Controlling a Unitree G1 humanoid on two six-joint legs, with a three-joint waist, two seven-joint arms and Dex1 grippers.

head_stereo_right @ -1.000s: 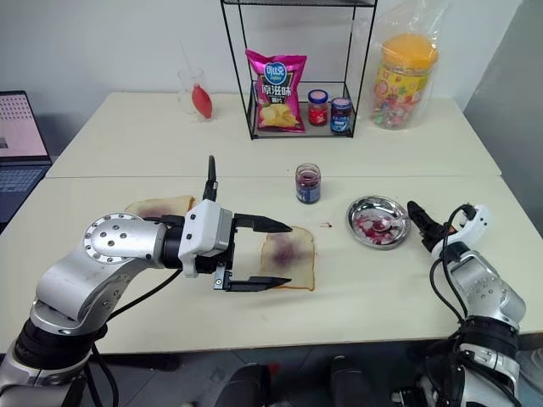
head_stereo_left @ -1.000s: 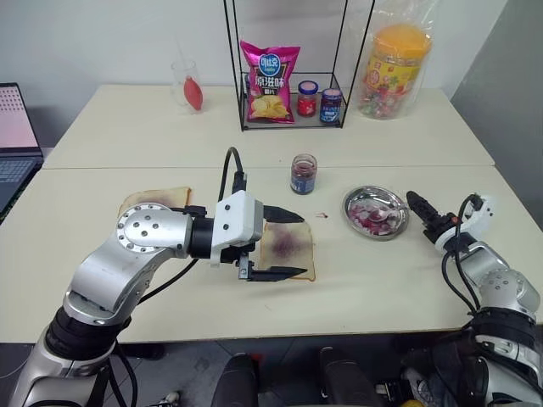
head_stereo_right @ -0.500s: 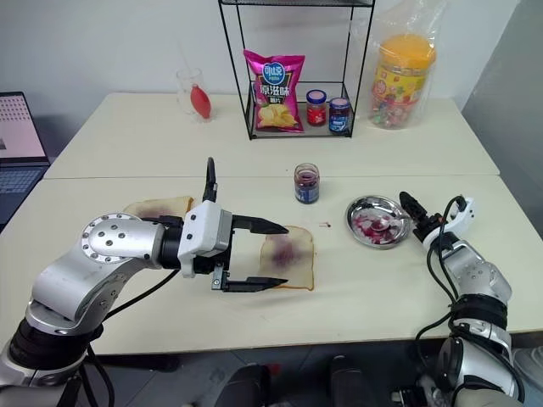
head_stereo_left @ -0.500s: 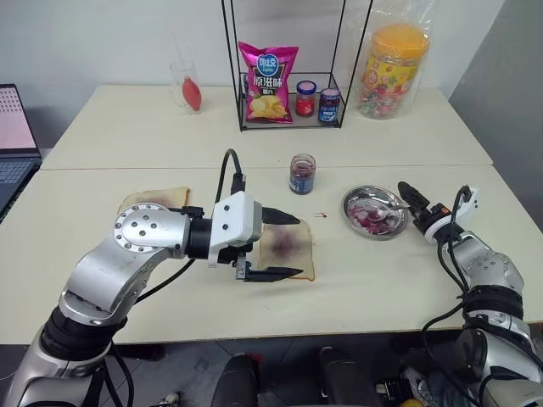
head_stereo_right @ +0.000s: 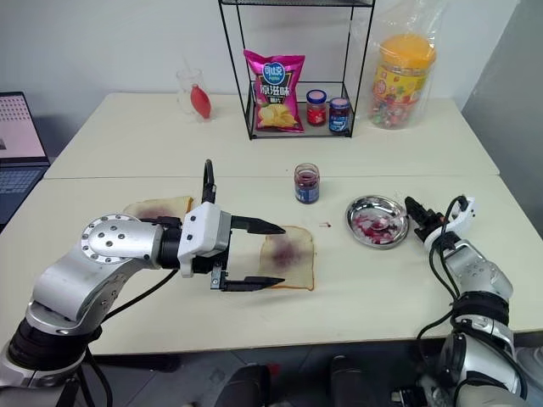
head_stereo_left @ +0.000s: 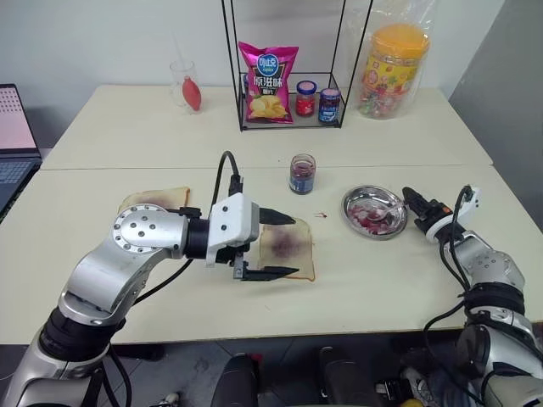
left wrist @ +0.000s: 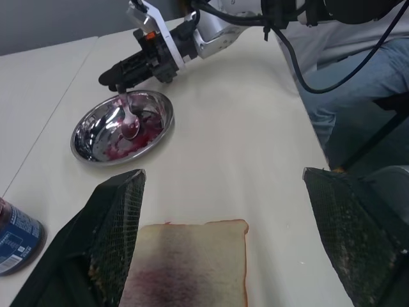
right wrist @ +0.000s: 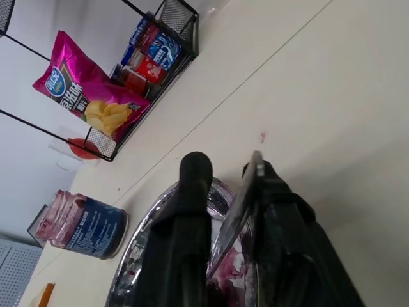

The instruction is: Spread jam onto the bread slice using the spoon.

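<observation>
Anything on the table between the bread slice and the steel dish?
Only a small red jam drip on bare table between the bread slice and the steel dish; the head views show it.

Two cream tables [head_stereo_left: 170, 127] stand pushed together, seam running side to side. A white wall [head_stereo_left: 102, 34] rises directly behind the far table. A black wire rack [head_stereo_left: 288, 68] stands on the far table near the wall. A grey wall stands right of the tables.

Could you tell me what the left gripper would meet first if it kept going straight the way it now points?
Probably the steel dish, where the right gripper is at the spoon; the left gripper passes over the bread slice first.
</observation>
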